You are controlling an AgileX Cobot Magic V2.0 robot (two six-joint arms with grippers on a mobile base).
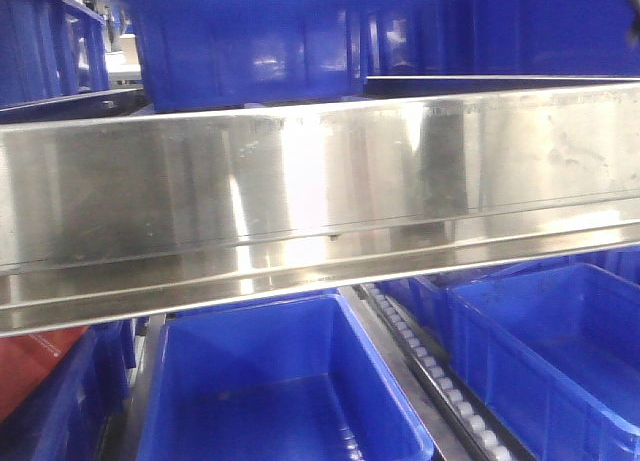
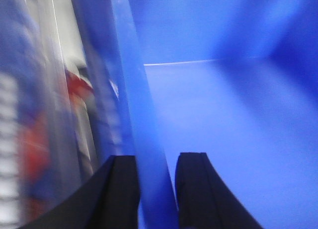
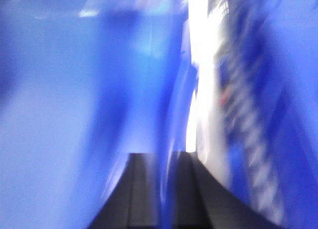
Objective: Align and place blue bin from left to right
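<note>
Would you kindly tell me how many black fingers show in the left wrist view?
2: a finger left of the blue bin wall, outside; a finger right of it, inside. None seems hidden.

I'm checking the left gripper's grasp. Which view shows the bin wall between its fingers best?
The left wrist view: the bin wall stands between the fingers of the left gripper, close up. The front view shows only bins and a steel rail, no gripper. The right wrist view, blurred, shows the right gripper astride a blue wall.
</note>
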